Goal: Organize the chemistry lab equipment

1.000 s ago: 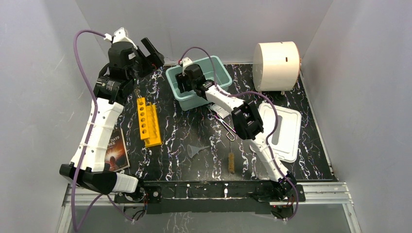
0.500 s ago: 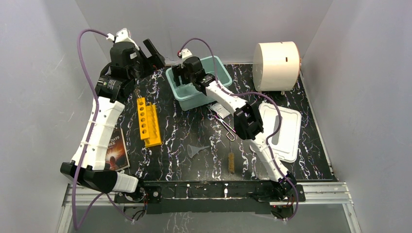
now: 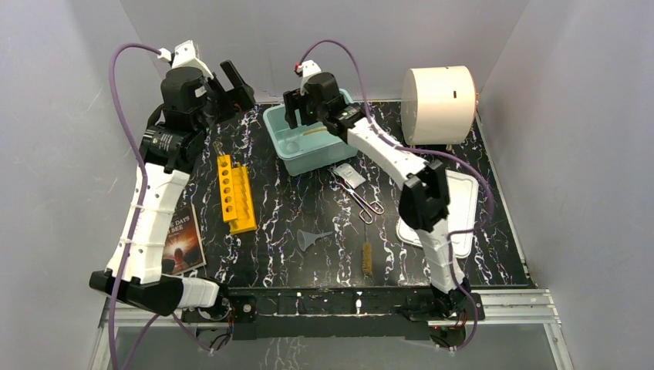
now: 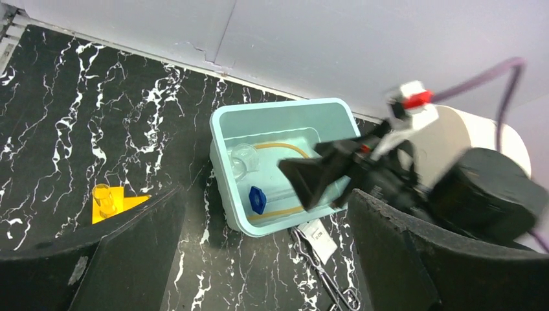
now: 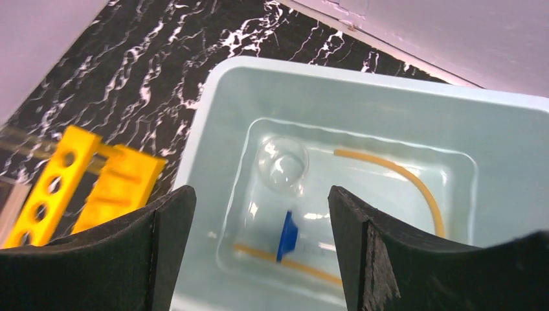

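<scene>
A teal bin (image 3: 333, 150) stands at the back middle. It holds a clear beaker (image 5: 281, 165), a blue cap (image 5: 287, 234) on a clear tube, and a tan rubber tube (image 5: 403, 176). My right gripper (image 3: 298, 116) hovers above the bin, open and empty; it also shows in the right wrist view (image 5: 262, 259). My left gripper (image 3: 237, 83) is raised left of the bin, open and empty, looking down on it (image 4: 265, 259). Metal tongs (image 3: 360, 200), a clear funnel (image 3: 308, 239) and a brown brush (image 3: 367, 258) lie on the table.
A yellow tube rack (image 3: 235, 193) stands left of centre. A small white packet (image 3: 351, 174) lies by the tongs. A white lid (image 3: 455, 208) lies at the right, a big white cylinder (image 3: 439, 104) at the back right, and a book (image 3: 181, 240) at the left edge.
My right gripper has risen out of the bin and moved back. Its elbow swung right, uncovering the tongs. My left arm shifted slightly left.
</scene>
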`<state>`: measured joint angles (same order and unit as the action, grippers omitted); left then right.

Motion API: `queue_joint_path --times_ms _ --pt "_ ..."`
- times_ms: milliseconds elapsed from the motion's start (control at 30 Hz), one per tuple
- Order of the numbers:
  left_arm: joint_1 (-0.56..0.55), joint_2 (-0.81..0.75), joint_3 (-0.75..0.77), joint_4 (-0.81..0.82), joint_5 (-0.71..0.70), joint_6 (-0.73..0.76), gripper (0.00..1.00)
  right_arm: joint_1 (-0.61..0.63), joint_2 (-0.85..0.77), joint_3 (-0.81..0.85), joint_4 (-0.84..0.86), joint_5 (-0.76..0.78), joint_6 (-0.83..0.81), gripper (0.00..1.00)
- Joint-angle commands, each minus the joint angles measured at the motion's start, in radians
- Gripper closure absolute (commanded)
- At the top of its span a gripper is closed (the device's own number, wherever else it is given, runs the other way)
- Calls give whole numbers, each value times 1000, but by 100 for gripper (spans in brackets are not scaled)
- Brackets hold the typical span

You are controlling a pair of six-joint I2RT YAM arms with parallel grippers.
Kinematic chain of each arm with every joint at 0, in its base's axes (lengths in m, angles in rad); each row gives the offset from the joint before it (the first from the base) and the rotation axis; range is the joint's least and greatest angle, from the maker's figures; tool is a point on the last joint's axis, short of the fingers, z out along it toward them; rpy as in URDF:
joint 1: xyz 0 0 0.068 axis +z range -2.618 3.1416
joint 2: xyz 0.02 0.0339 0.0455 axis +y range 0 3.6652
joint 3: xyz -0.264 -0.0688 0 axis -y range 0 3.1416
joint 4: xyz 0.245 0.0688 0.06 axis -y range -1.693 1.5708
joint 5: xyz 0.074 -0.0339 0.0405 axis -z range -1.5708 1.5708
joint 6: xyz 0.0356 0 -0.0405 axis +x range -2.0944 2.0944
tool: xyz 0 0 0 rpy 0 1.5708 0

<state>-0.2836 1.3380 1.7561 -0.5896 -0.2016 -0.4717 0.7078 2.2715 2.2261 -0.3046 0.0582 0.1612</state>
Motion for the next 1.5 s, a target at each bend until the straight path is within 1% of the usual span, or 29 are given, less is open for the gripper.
queue_joint_path --times_ms 0,100,233,300,367,400,467,567,667,733,800,933,967,1000,1133,1167,1467 --pt "-3 -62 -25 26 23 36 5 -3 -254 -178 48 -3 -15 16" --pt "-3 -85 -79 29 53 25 5 -3 -397 -365 61 0 -17 16" --pt "-2 -143 -222 24 131 -30 5 -3 -636 -669 140 -24 -16 17" --pt "-2 -171 -303 28 218 -63 6 -2 -739 -817 185 -80 -11 18" --pt "-3 -188 -377 40 336 -74 8 3 -816 -940 207 -176 -23 18" --pt "-6 -194 -410 48 387 -70 9 9 -842 -985 203 -205 -24 18" --pt "-13 -206 -455 55 430 -72 10 25 -877 -1085 186 -248 -28 18" --pt "-15 -205 -481 63 435 -73 10 77 -902 -1200 180 -294 -95 19" --pt "-18 -188 -477 69 436 -72 10 131 -909 -1308 220 -330 -178 20" --pt "-21 -179 -479 75 436 -74 10 144 -903 -1361 251 -369 -232 21" --pt "-23 -174 -479 81 433 -64 10 151 -903 -1416 332 -393 -266 22" --pt "-30 -161 -446 61 374 -32 9 170 -877 -1475 413 -423 -359 23" --pt "-31 -155 -434 57 359 -30 9 174 -859 -1476 415 -421 -385 26" --pt "-31 -151 -420 52 341 -29 9 175 -839 -1474 416 -419 -407 31" --pt "-32 -141 -397 46 305 -28 9 181 -760 -1448 413 -417 -494 45" --pt "-32 -138 -392 45 300 -25 9 182 -741 -1439 411 -417 -508 46" --pt "-32 -114 -355 36 257 -5 8 187 -627 -1399 447 -435 -572 44"
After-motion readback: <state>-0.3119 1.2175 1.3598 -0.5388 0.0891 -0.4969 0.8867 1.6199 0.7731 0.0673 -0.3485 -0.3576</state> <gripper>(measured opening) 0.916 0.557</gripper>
